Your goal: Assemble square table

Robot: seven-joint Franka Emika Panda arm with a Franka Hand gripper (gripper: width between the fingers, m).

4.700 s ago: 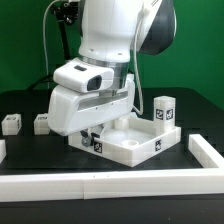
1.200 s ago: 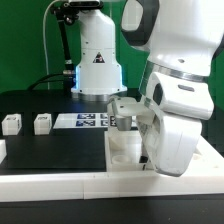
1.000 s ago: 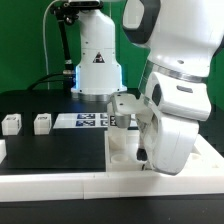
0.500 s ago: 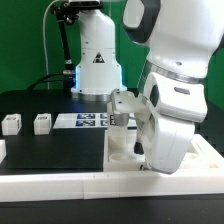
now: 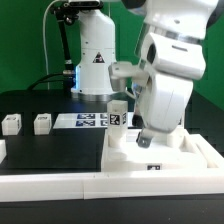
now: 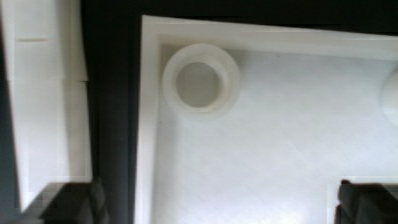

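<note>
The square table's white slab [image 5: 170, 152] lies flat at the exterior view's lower right, a tag [image 5: 152, 167] on its near edge. One tagged leg post [image 5: 118, 115] stands upright at its far corner on the exterior view's left. Two more leg posts [image 5: 11, 124] [image 5: 42, 123] rest on the black worktop at the far left of that view. My gripper [image 5: 144, 140] hangs just above the slab, open and empty. In the wrist view the slab [image 6: 285, 140] and a round corner socket [image 6: 201, 78] lie below the gripper [image 6: 214, 203], its dark fingertips [image 6: 63, 203] wide apart.
The marker board [image 5: 85, 121] lies behind the slab, toward the exterior view's left. A white rail [image 5: 50, 185] runs along the front edge, and another white wall [image 5: 207, 148] flanks the slab on the exterior view's right. The robot base [image 5: 95, 60] stands at the back.
The arm has risen from low over the slab, and the jaws have spread wider. The upright leg post, half hidden before, now shows in full.
</note>
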